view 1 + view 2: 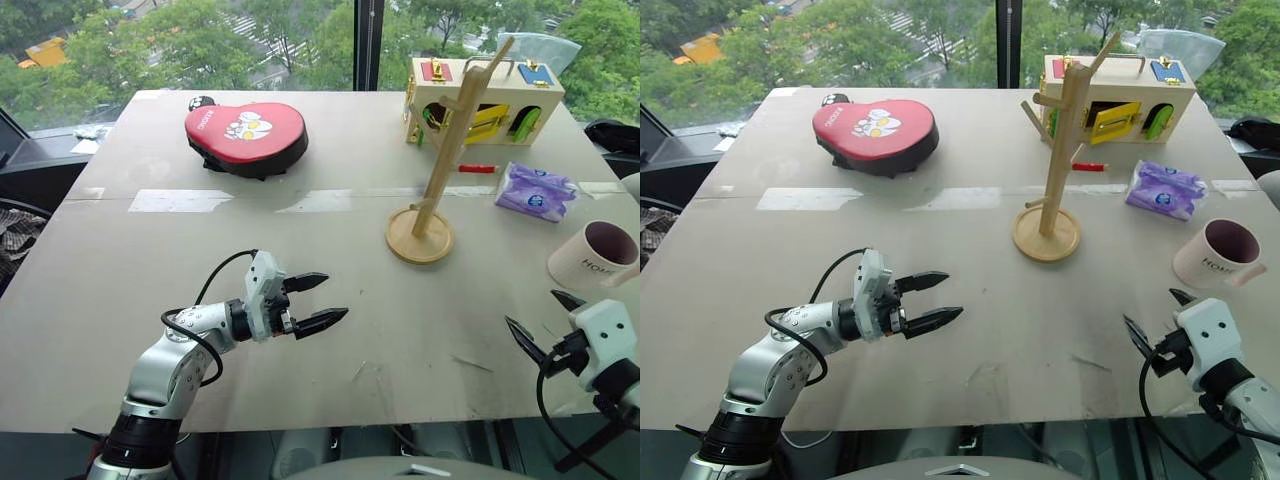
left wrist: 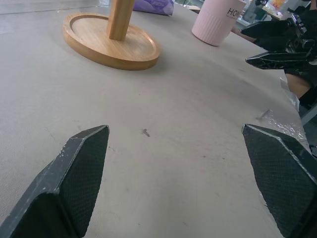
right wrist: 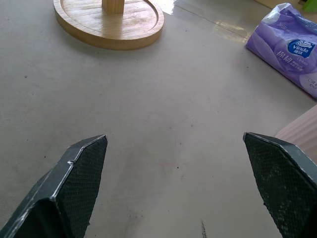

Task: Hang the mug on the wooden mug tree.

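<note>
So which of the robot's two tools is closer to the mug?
The right tool. It sits open just below the mug at the table's right edge, while the left tool is far across, left of the wooden mug tree.

One mug (image 1: 592,256), one wooden mug tree (image 1: 440,165), one red pad (image 1: 245,137), one latch box (image 1: 487,100), one tissue pack (image 1: 537,191), one red marker (image 1: 477,168)

My two grippers, left (image 1: 334,297) and right (image 1: 545,325), have black fingers on white wrists. The mug (image 1: 592,255) is cream with a maroon inside, the mug tree (image 1: 440,165) pale wood, the tissue pack (image 1: 536,191) purple, the pad (image 1: 246,137) red with black edging, the table (image 1: 200,270) grey-beige
</note>
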Robot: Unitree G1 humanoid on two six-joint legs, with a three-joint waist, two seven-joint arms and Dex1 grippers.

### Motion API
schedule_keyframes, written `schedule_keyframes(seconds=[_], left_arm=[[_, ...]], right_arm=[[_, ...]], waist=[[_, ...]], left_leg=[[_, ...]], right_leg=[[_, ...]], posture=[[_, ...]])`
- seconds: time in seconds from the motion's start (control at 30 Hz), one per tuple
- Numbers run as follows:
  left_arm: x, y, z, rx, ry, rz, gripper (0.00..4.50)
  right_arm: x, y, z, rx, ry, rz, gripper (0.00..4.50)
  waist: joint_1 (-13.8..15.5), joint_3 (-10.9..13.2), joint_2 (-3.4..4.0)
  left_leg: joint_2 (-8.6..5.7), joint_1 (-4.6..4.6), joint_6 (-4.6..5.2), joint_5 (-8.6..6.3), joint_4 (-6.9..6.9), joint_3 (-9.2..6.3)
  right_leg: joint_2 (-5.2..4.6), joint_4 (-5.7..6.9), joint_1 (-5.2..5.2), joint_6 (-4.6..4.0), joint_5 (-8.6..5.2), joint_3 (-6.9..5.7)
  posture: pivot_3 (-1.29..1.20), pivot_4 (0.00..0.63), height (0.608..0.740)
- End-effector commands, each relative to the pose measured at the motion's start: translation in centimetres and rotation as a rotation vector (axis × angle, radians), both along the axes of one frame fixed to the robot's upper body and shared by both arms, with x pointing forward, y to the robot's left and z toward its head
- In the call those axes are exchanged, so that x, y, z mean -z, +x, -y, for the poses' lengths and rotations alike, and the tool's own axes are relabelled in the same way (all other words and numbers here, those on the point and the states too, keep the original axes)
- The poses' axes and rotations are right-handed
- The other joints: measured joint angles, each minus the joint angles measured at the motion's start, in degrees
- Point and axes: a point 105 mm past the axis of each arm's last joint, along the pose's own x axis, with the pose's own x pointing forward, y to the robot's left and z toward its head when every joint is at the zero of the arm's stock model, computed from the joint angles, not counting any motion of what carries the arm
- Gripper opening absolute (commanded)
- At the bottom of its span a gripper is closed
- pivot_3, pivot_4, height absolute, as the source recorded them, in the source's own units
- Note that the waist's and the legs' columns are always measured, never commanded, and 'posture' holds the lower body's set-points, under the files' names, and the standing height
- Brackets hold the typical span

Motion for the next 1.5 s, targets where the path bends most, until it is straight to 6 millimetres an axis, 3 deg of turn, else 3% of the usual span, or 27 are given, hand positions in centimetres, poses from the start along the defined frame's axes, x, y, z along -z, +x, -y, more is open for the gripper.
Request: schedule_keyframes(seconds=[0.03, 0.17, 0.4, 0.5, 0.87, 1.23, 1.43, 1.5], left_arm=[[-1.8, 0.1, 1.1, 0.057, -0.029, 0.084, 4.42], [-3.3, 0.2, 2.6, 0.160, -0.061, 0.164, 4.42], [-4.9, -0.7, 3.4, 0.309, -0.088, 0.228, 4.42], [-5.2, -0.8, 4.0, 0.351, -0.104, 0.243, 4.42], [-5.9, -1.0, 4.7, 0.331, -0.123, 0.284, 4.42], [-5.8, -1.8, 4.0, 0.276, -0.119, 0.283, 4.42], [-5.8, -2.2, 3.9, 0.261, -0.106, 0.290, 4.42], [-6.0, -2.3, 3.9, 0.258, -0.106, 0.291, 4.42]], right_arm=[[-0.8, 0.5, -0.1, 0.014, 0.001, 0.066, 4.45], [-0.7, 0.7, 0.5, 0.113, 0.042, 0.105, 4.45], [-0.2, -3.3, 6.7, 0.619, 0.018, 0.151, 4.45], [-0.3, -3.7, 8.3, 0.757, 0.002, 0.179, 4.45], [-2.6, 1.1, 13.1, 0.883, 0.100, 0.237, 4.45], [-2.4, 3.5, 14.2, 0.844, 0.147, 0.168, 4.45], [-1.2, 6.1, 14.1, 0.806, 0.157, 0.141, 4.45], [-0.8, 6.9, 14.4, 0.799, 0.149, 0.134, 3.71]], waist=[[0.00, 0.00, 0.00], [0.20, -0.01, 0.01], [-0.06, -0.02, 0.05], [-0.17, -0.04, 0.10], [-0.06, -0.05, 0.13], [-0.19, -0.04, 0.16], [-0.20, -0.04, 0.16], [-0.32, -0.04, 0.16]], left_leg=[[0.00, 0.00, 0.00, 0.00, 0.00, 0.00], [-0.03, -0.01, 0.02, 0.00, 0.01, -0.03], [-0.04, -0.02, -0.02, 0.01, -0.04, 0.00], [-0.02, 0.01, -0.03, 0.01, -0.03, 0.01], [-0.02, 0.04, -0.01, 0.02, -0.02, 0.12], [0.00, 0.05, 0.21, -0.10, -0.02, 0.16], [0.00, 0.05, 0.12, -0.04, -0.01, 0.18], [-0.01, 0.06, 0.12, -0.04, -0.01, 0.20]], right_leg=[[0.00, 0.00, 0.00, 0.01, 0.00, 0.00], [0.02, -0.01, 0.00, -0.04, -0.03, -0.05], [0.22, -0.01, -0.02, 0.06, 0.03, 0.00], [0.09, -0.01, -0.02, -0.09, -0.07, 0.04], [0.36, 0.03, -0.01, 0.05, 0.03, 0.13], [0.42, 0.02, -0.02, 0.08, 0.04, 0.17], [0.43, 0.02, -0.02, 0.08, 0.05, 0.21], [0.45, 0.02, -0.02, 0.08, 0.05, 0.20]], posture=[[0.00, 0.150, 0.733], [0.00, 0.150, 0.733], [0.00, 0.150, 0.733], [0.00, 0.150, 0.733], [0.00, 0.150, 0.733], [0.00, 0.150, 0.733], [0.00, 0.150, 0.733], [0.00, 0.150, 0.733]])
